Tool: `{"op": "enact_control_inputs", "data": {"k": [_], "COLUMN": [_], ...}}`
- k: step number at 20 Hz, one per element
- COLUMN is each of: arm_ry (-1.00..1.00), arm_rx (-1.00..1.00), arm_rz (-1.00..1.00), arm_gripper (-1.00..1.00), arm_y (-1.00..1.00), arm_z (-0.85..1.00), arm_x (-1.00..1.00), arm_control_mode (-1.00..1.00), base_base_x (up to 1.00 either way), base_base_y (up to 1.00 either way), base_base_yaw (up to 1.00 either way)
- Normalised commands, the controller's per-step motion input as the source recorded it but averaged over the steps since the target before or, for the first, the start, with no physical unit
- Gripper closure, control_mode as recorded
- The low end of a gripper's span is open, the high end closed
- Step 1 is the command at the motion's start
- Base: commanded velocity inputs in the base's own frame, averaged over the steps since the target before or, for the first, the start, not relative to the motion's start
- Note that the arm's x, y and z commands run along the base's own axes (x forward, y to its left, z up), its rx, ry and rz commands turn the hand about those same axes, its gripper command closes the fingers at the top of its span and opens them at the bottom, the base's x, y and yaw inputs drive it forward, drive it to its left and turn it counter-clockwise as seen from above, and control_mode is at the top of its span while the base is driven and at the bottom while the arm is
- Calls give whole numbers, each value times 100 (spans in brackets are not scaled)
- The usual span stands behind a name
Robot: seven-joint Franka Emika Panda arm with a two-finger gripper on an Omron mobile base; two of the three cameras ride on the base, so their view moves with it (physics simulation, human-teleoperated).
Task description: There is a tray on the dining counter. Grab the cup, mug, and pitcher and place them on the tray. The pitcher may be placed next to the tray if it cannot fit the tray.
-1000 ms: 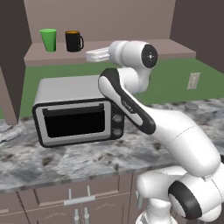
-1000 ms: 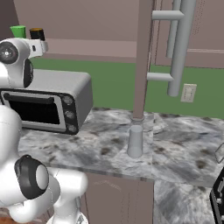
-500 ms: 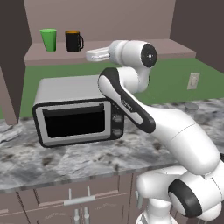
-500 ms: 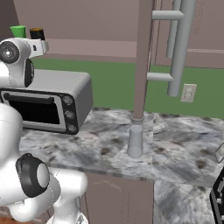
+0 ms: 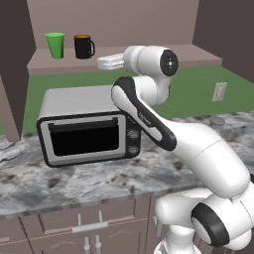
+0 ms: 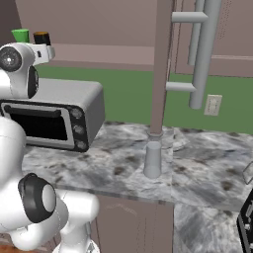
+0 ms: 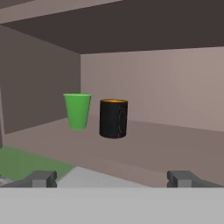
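My jaws (image 7: 112, 178) stand wide and hold nothing; the two dark fingertips (image 7: 40, 178) rise far apart at the bottom of the hand view, aimed level along a brown shelf (image 5: 198, 53).

Landmark: the toaster oven (image 5: 88, 126), a grey box with a black glass door and three knobs on its right side, standing on the marbled table (image 5: 74, 181).

The shelf runs along the wall above and behind the oven, over a green backsplash (image 5: 193, 89). On it stand the cup (image 5: 55, 45) and the mug (image 5: 83, 46), both upright, above the oven's left half as the left base view shows it. The cup is bright green, with no handle. The mug is black with an orange inside; its handle shows on its right in the left base view. In the hand view the cup (image 7: 77, 111) is left of the mug (image 7: 113, 118), just beside it; whether they touch, I cannot tell. Both lie ahead of my jaws and apart from them.

My hand is raised to shelf height, above the oven and to the right of the mug in the left base view. In the right base view it sits just below the mug (image 6: 41, 38) and the cup (image 6: 21, 35), at the upper left.

The pitcher (image 6: 152, 159), a pale grey upright cylinder, stands on the table well to the right of the oven (image 6: 59, 116), at the foot of a brown post (image 6: 163, 64). A wall socket (image 6: 213, 105) sits on the backsplash, right of the post.
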Motion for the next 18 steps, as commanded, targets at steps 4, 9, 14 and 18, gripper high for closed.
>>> {"op": "enact_control_inputs", "data": {"k": [4,9,14,18], "arm_ry": [-1,-1,0,0], "arm_rx": [0,0,0,0], "arm_rz": [0,1,0,0], "arm_gripper": [-100,-100,-100,-100], "arm_y": [-3,-4,-2,0], "arm_z": [0,0,0,0], "arm_x": [0,6,15,8], "arm_control_mode": [-100,-100,-100,-100], "base_base_x": [0,0,0,0], "base_base_y": [0,0,0,0], "base_base_yaw": [0,0,0,0]}}
